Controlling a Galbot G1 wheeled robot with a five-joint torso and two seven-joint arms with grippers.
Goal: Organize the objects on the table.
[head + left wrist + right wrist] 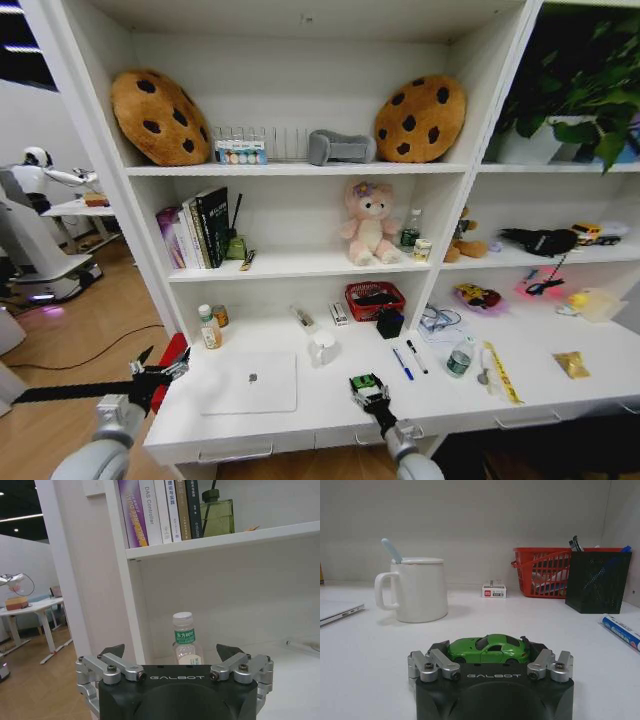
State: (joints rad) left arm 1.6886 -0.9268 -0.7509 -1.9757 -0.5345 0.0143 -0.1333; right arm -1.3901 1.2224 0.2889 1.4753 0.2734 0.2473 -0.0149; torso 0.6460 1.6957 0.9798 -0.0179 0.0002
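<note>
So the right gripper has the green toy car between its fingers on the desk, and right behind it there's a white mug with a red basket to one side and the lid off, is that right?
Not quite: the white mug has its lid on, with a spoon handle sticking out, as the right wrist view shows. The rest holds: the right gripper has the green toy car between its fingers on the desk, and the red basket stands off to one side.

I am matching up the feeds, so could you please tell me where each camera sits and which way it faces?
Head view: on the robot's head, looking forward and down at the desk and shelves; both arms show, left gripper off the desk's left end, right gripper at the front edge.
Left wrist view: behind the open left gripper, facing a bottle under the books.
Right wrist view: behind the right gripper, which flanks the car, facing mug, basket and pen holder.
Shared: mug and car are in head and right wrist views.
</note>
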